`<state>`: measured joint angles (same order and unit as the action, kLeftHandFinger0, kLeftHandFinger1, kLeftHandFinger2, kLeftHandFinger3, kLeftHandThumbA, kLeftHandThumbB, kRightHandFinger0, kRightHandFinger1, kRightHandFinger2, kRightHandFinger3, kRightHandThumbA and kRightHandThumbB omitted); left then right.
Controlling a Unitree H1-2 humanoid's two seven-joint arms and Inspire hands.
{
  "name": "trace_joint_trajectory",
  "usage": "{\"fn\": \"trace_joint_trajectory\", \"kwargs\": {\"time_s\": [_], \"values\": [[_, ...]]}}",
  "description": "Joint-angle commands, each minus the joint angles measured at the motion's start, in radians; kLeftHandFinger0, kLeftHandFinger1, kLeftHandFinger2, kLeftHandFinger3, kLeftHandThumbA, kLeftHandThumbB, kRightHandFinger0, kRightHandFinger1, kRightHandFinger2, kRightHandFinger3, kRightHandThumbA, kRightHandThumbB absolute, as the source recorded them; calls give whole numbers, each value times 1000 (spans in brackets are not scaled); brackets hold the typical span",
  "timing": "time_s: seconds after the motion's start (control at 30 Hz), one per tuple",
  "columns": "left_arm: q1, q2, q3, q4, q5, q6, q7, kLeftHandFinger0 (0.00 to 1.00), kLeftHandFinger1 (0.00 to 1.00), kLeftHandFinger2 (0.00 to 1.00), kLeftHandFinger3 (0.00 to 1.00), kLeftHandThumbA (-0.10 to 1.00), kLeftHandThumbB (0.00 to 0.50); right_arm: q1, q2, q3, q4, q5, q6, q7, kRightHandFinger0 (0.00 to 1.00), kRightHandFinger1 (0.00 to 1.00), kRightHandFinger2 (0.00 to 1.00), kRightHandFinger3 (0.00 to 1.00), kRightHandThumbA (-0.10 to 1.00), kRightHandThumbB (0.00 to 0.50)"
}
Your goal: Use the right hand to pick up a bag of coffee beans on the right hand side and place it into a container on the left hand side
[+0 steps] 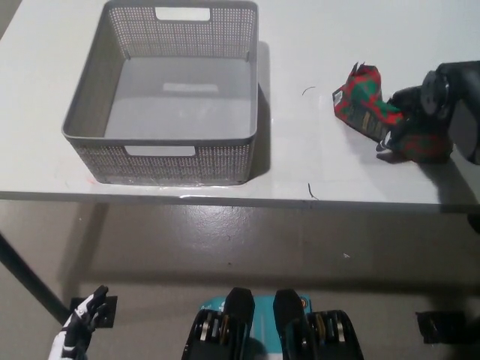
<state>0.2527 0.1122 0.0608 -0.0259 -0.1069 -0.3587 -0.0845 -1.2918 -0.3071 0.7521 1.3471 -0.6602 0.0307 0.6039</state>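
Single head view, steeply down over table (300,150).
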Motion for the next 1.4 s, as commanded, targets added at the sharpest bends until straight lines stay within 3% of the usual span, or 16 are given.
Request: {"fn": "trace_joint_trajectory", "kwargs": {"time_s": [0.0,0.13,0.23,0.27,0.3,0.33,0.4,0.53,0.67,0.77,0.93,1.0,1.17,1.2,1.27,1.37], "values": [[2,15,14,1,-39,-60,-17,1000,1000,1000,1000,1000,183,66,37,32,34,-43,-44,-28,1000,1000,1000,1000,865,500],[-12,16,17,11,-38,-79,-17,1000,1000,1000,1000,1000,198,103,48,34,42,-50,-46,-80,1000,1000,1000,1000,861,500],[-8,15,14,4,-42,-65,-21,1000,1000,1000,1000,1000,190,131,53,-16,42,-16,-48,-234,1000,1000,1000,1000,539,454],[-8,17,14,1,-43,-61,-23,1000,1000,1000,1000,1000,197,145,48,-32,30,-11,-84,-365,895,1000,1000,1000,360,326],[-10,20,15,0,-43,-58,-24,1000,1000,1000,1000,1000,199,149,46,-39,27,-12,-97,-410,671,844,970,1000,272,342],[-16,20,17,4,-38,-62,-21,1000,1000,1000,1000,1000,199,166,36,-47,17,-21,-153,-581,187,351,501,552,-84,265],[-19,20,16,1,-32,-57,-19,1000,1000,1000,1000,1000,207,165,33,-74,3,-8,-167,-675,2,288,649,621,-100,139],[-19,22,18,2,-30,-59,-18,1000,1000,1000,1000,1000,227,162,21,-97,-4,5,-239,-738,231,669,1000,1000,-100,163],[-19,22,16,5,-27,-55,-18,1000,1000,1000,1000,1000,240,148,17,-100,-11,-7,-247,-766,302,685,944,844,-100,182],[-19,25,19,10,-27,-64,-19,1000,1000,1000,1000,1000,218,127,19,-90,-21,-26,-253,-791,83,304,438,479,-100,192],[-14,22,18,0,-18,-55,-15,1000,1000,1000,1000,1000,243,37,28,-104,-25,-22,-245,-823,69,229,332,368,-100,226],[-12,22,14,-6,-15,-43,-15,1000,1000,1000,1000,1000,237,-18,22,-139,-39,6,-256,-842,1,40,223,235,-100,139],[-22,23,6,4,-20,-58,-26,1000,1000,1000,1000,1000,213,-136,-2,-249,-93,67,-239,-817,0,149,774,404,-100,130],[-23,23,6,3,-17,-55,-25,1000,1000,1000,1000,1000,222,-155,-5,-272,-98,77,-258,-843,0,259,896,596,-100,136],[-19,28,7,-1,-18,-47,-26,1000,1000,1000,1000,1000,226,-200,-15,-291,-110,72,-255,-831,0,397,884,903,-100,121],[-22,31,11,-7,-7,-37,-20,1000,1000,1000,1000,1000,243,-239,-28,-315,-114,68,-274,-839,0,371,802,995,-100,140]]}}
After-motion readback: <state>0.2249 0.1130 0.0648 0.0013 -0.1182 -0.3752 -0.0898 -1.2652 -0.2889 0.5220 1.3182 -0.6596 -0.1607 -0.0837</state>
